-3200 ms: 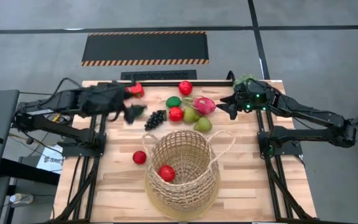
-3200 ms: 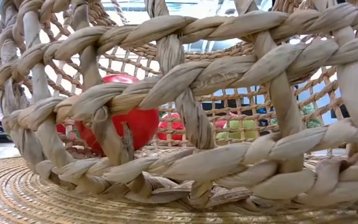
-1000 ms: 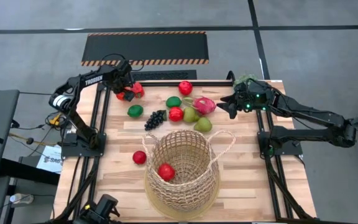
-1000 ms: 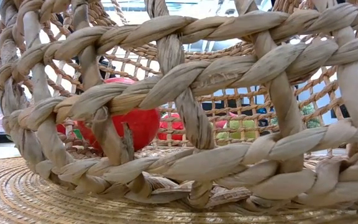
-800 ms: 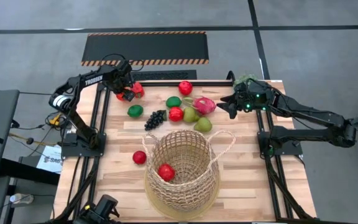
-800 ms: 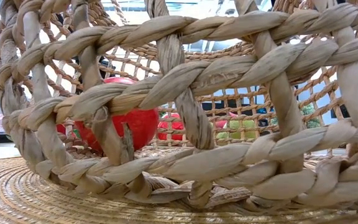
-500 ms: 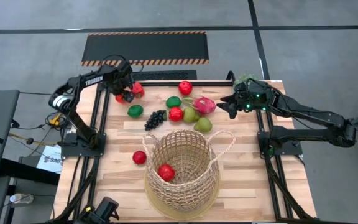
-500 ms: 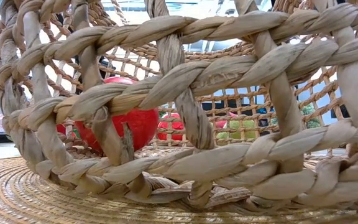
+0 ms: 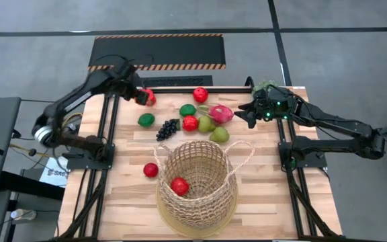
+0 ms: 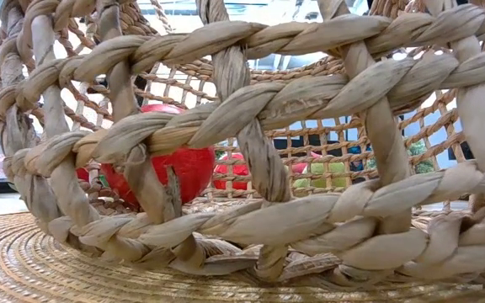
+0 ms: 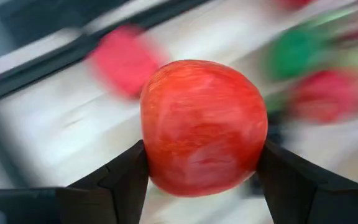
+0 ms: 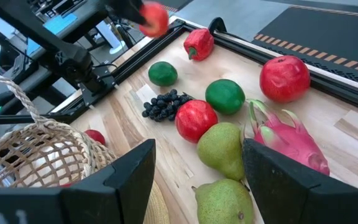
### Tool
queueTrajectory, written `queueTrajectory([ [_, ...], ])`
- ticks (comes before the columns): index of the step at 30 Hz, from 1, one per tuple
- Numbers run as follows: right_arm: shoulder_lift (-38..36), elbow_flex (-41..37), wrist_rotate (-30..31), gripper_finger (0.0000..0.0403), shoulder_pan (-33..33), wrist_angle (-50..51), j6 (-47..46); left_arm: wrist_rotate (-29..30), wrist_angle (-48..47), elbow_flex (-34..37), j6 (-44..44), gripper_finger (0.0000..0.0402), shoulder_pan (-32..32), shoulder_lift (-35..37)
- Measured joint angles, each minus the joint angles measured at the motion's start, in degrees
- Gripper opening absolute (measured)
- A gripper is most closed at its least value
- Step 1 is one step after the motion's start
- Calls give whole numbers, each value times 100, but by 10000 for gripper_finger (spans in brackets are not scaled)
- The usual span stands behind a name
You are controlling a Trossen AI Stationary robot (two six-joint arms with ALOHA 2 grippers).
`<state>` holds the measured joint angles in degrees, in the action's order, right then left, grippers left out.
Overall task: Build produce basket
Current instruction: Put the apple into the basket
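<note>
**A:** So what's in the big round tan open-weave wicker basket (image 9: 198, 183) right now? It sits at the near middle of the light wooden slatted table (image 9: 126, 202).

**B:** One round red fruit (image 9: 179, 186) that I can see, lying on the bottom toward the left side. From the low view it shows through the weave (image 10: 179, 164). Another small red fruit (image 9: 151, 169) lies on the table just outside the basket's left wall.

**A:** And the grippers?

**B:** Left gripper (image 9: 140, 95) is up over the far left corner, fingers closed around a red apple (image 11: 202, 126), both pressing its sides. A red pepper-shaped fruit (image 12: 198, 43) lies on the table there. Right gripper (image 12: 197, 168) hangs at the far right edge with its fingers spread wide, holding nothing.

**A:** Rest of the produce?

**B:** Clustered behind the basket: dark grape bunch (image 12: 165, 104), two green limes (image 12: 225, 96), red apples, two green pears (image 12: 223, 149), pink dragon fruit (image 12: 286, 142).

**A:** Anything hard to read?

**B:** Left wrist view is blurred behind the apple, only colour blobs. The low view is almost all basket.
</note>
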<state>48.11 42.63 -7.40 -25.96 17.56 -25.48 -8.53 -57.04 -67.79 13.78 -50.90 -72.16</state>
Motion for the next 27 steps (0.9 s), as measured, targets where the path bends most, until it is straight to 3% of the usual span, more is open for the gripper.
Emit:
queueTrajectory([
  [3, -1, 0, 0, 260, 0, 0, 1, -414, 345, -227, 639, 233, 567, 655],
  [7, -1, 0, 0, 260, 0, 0, 5, -452, 1304, -426, 1512, 233, 1649, 1308],
  [12, 1, 0, 0, 260, 0, 0, 37, 138, 2354, -664, 2200, 233, 3233, 1404],
  [20, -1, 0, -2, 260, 0, 60, 151, 537, 2439, -1381, 2268, 233, 5224, 119],
  [23, -1, 0, -2, 260, 4, 152, 203, 576, 2066, -1905, 2108, 233, 5505, -629],
  [27, 1, 0, -4, 260, 16, 216, 329, 578, 894, -2861, 1634, 233, 5618, -1702],
])
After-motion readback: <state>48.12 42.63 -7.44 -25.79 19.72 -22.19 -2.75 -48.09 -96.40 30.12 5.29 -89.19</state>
